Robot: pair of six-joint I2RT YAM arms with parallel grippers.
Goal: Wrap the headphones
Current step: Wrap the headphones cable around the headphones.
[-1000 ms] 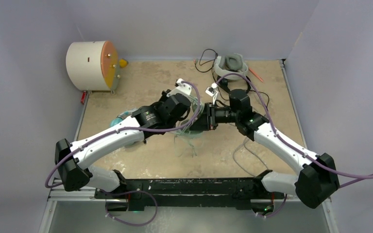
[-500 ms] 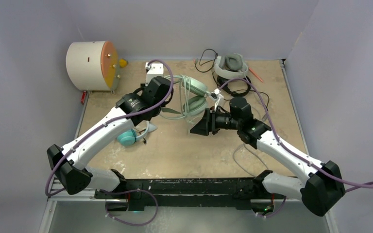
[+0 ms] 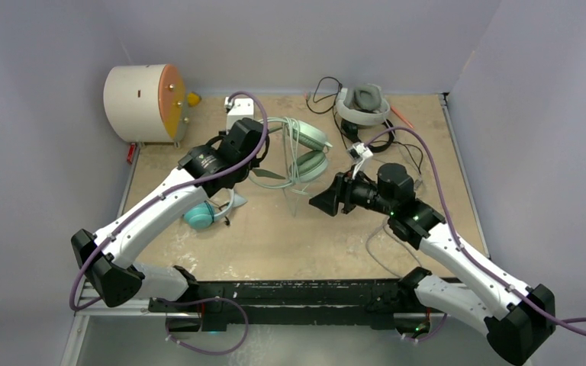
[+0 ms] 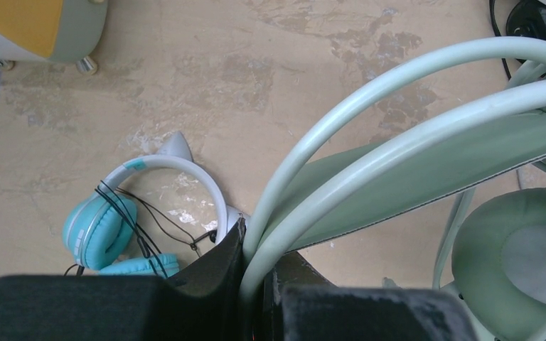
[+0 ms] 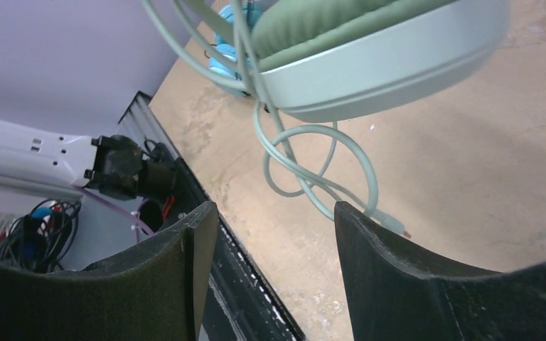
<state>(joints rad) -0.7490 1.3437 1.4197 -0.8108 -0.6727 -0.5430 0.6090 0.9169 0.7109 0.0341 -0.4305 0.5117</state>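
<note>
Mint-green headphones [image 3: 302,146] look light, springy band [image 4: 398,92] clamped in the left gripper [image 4: 263,257]; their limp cable [image 5: 377,192] suits the right gripper [image 5: 270,213], jaws apart.

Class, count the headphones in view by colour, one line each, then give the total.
Teal headphones: 1
Mint-green headphones: 1
White-and-grey headphones: 1
Black headphones: 1
Total: 4
</note>
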